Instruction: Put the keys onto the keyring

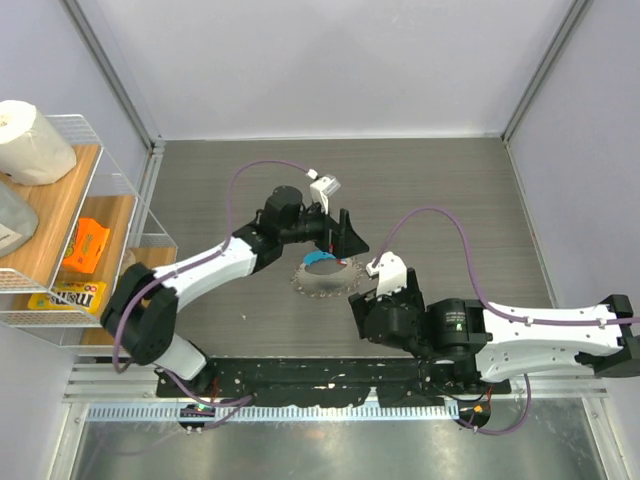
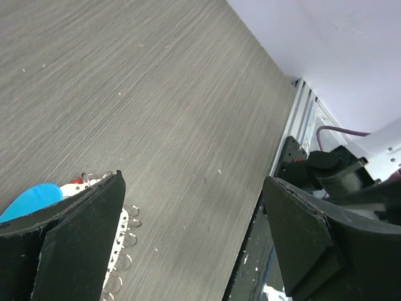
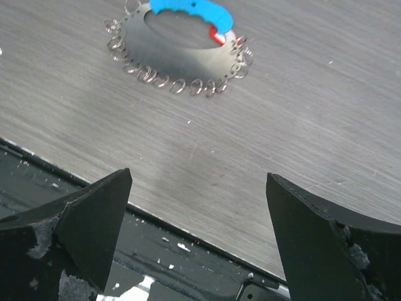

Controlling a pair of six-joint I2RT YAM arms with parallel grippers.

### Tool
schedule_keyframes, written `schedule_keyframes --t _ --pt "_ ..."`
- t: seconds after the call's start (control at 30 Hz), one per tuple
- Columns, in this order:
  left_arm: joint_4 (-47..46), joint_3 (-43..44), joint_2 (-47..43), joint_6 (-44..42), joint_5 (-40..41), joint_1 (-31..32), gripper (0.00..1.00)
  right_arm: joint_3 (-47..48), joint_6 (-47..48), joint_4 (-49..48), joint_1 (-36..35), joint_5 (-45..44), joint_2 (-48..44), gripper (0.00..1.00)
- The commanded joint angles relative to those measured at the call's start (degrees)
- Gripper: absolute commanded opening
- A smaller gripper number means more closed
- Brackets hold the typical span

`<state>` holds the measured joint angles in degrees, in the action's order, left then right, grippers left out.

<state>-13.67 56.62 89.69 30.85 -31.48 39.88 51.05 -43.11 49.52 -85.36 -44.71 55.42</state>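
Note:
The keyring [image 3: 178,83], a silvery loop fringed with small wire rings, lies flat on the grey table with its light-blue crescent tag [image 3: 191,9] at the far side. A tiny red catch sits at the tag's end. From above, the keyring [image 1: 325,280] sits between both arms. My left gripper [image 1: 338,245] hovers just beyond it, open and empty. Its left finger [image 2: 81,232] covers part of the tag [image 2: 31,199] and the rings [image 2: 122,251]. My right gripper [image 3: 199,177] is open and empty over the table's near edge, short of the keyring.
A wire shelf [image 1: 75,225] at the far left holds a paper roll [image 1: 30,140], an orange object [image 1: 85,245] and a yellow pack. The black base rail [image 3: 188,251] runs along the table's near edge. Pale walls enclose the table.

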Motion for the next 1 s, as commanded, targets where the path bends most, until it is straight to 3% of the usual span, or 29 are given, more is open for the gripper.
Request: schedule_keyframes --t 0.0,0.27,0.67,0.87,0.9,0.93,0.97 --pt "11.71 2.27 -8.64 -7.28 3.78 1.69 1.00 5.11 -1.28 2.51 0.02 -8.63 1.70 0.95" --pt "27.55 -0.62 -25.16 -15.91 24.34 6.17 1.00 9.68 -1.71 9.27 0.11 -22.24 9.69 0.95" --pt "36.78 -11.09 -49.77 -16.17 38.86 6.18 1.00 25.23 -23.58 39.85 0.02 -35.61 22.80 0.95" --pt "40.73 -13.73 -58.65 -14.25 42.91 6.18 1.00 25.86 -22.98 39.52 0.11 -36.50 19.48 0.95" --pt "41.18 -13.73 -59.71 -13.72 42.91 6.18 1.00 25.68 -21.15 37.78 0.11 -34.76 18.51 0.95" --pt "41.44 -13.99 -60.59 -13.63 43.00 6.18 1.00 24.55 -11.56 30.36 0.02 -33.18 15.54 0.96" --pt "41.53 -14.17 -61.47 -13.54 43.00 6.18 1.00 23.76 -8.07 26.90 0.54 -31.60 13.77 0.95"
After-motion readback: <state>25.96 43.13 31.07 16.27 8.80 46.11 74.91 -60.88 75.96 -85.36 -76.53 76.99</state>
